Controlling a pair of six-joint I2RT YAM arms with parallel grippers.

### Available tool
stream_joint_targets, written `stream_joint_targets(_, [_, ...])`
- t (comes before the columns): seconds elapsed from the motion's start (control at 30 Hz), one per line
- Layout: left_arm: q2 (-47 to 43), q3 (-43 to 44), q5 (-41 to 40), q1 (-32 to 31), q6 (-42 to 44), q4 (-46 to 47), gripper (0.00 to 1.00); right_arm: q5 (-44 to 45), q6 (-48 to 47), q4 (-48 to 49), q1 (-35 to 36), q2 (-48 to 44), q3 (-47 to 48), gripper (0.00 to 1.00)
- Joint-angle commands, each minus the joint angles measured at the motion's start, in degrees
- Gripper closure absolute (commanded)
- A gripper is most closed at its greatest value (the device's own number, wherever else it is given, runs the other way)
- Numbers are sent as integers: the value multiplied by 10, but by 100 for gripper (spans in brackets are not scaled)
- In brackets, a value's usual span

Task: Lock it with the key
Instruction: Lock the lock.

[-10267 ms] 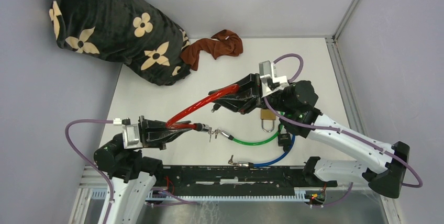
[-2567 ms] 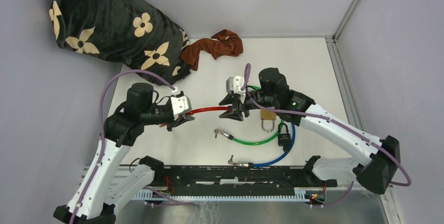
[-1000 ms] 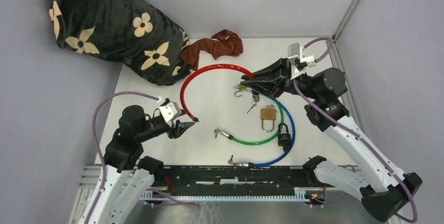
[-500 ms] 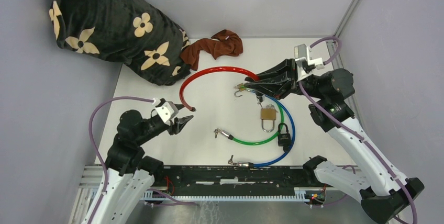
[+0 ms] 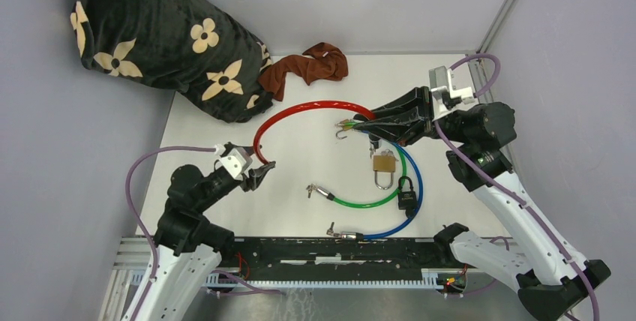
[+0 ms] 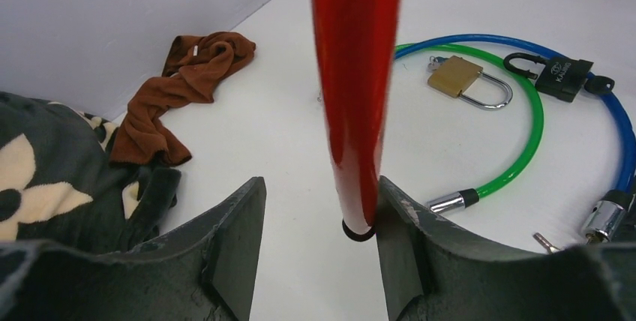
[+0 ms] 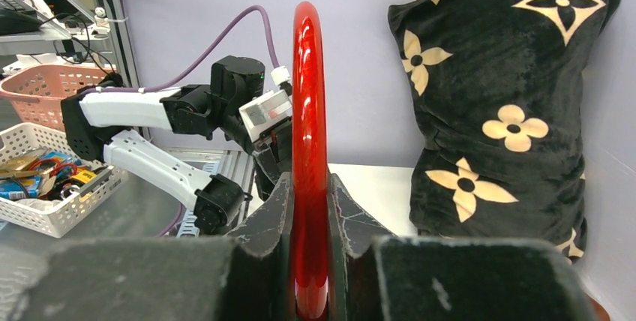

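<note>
Lately the left hand (image 5: 259, 173) had spread and freed the red cable (image 5: 300, 103), while the right hand (image 5: 367, 121) still pinched its other end, so nothing looked locked.

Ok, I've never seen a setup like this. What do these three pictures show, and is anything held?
Two robot arms are bolted at a table's near edge. The wide picture looks down from above and behind them; the other two come from cameras on each wrist. The right tool is clamped near one end of a red cable. Its other end sits between the open fingers of the left tool. On the table lie a green cable, a blue cable, a brass padlock, a black padlock, a brown cloth and a flowered pillow.
</note>
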Motion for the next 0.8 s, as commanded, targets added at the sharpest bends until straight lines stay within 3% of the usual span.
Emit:
stream_joint_targets(0.0, [-21, -7, -16, 3, -10, 42, 44, 2, 3, 40, -2, -16, 31, 100])
stream_joint_targets(0.13, [-36, -9, 76, 3, -11, 45, 75, 12, 20, 60, -3, -17, 14, 100])
stream_joint_targets(0.23, [-42, -3, 145, 3, -140, 109, 97, 69, 43, 76, -1, -20, -17, 100])
stream_joint_targets(0.33, [-41, -5, 159, 3, -304, 249, 98, 213, 115, 186, 15, -35, -114, 100])
stream_joint_targets(0.43, [-25, 11, 123, 3, -400, 326, 98, 376, 147, 269, 71, -26, -194, 100])
stream_joint_targets(0.63, [22, 49, 115, 3, -466, 403, 98, 570, 246, 435, 171, 74, -257, 100])
stream_joint_targets(0.77, [27, 18, 116, 3, -445, 447, 98, 675, 309, 450, 216, 146, -242, 100])
